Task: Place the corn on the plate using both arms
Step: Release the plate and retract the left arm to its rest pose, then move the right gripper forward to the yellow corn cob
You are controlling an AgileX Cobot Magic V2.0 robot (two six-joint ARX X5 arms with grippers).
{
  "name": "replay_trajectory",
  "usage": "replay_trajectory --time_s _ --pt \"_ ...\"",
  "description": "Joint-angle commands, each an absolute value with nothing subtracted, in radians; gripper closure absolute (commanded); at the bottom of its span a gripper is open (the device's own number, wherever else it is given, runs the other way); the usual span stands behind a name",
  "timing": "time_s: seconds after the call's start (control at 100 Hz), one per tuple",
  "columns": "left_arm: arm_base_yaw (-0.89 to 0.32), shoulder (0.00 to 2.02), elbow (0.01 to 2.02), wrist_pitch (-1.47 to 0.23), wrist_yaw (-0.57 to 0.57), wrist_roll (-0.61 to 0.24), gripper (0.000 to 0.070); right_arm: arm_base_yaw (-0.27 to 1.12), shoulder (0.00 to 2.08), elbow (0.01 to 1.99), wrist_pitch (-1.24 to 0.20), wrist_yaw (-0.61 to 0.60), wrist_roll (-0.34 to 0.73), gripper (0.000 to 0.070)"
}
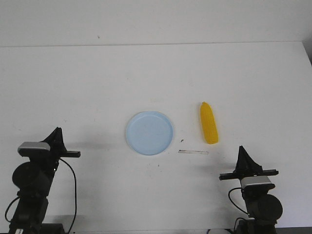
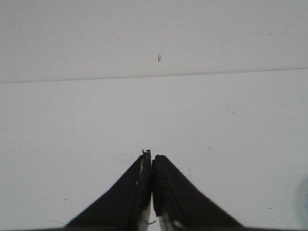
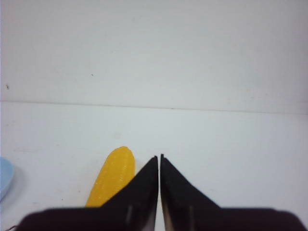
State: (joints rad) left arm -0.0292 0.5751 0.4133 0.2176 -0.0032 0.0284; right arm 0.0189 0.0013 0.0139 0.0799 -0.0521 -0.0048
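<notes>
Bright even light, faint shadows; wrist views soft, near edges blurred.

White table (image 1: 146,73) with bare surface on all sides of the two objects; plate (image 1: 149,132) near centre, corn (image 1: 208,123) just to its right, a gap of bare table between them; a thin pale strip (image 1: 193,152) lies flat in front of that gap; left gripper (image 1: 59,132) at the near left, fingers pressed together, well apart from the plate with nothing between; right gripper (image 1: 242,152) at the near right, fingers likewise together, near the corn's blunt end with nothing between; far half of table unoccupied.
</notes>
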Motion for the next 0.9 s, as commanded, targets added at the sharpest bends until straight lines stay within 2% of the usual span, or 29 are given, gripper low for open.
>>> replay_trajectory --time_s 0.0,0.14,0.34,0.89 --pt "-0.027 0.507 0.396 0.218 -0.005 0.041 0.0699 0.020 0.001 0.013 0.089 -0.052 -0.017 0.0692" --pt "-0.027 0.385 0.386 0.150 -0.005 0.041 0.0699 0.020 0.001 0.013 0.089 -0.052 -0.017 0.0692" --pt "-0.027 0.282 0.386 0.142 -0.005 0.041 0.0699 0.020 0.001 0.013 0.089 -0.052 -0.017 0.0692" --pt "-0.027 0.221 0.386 0.128 -0.005 0.040 0.0699 0.020 0.001 0.013 0.090 -0.052 -0.017 0.0692"
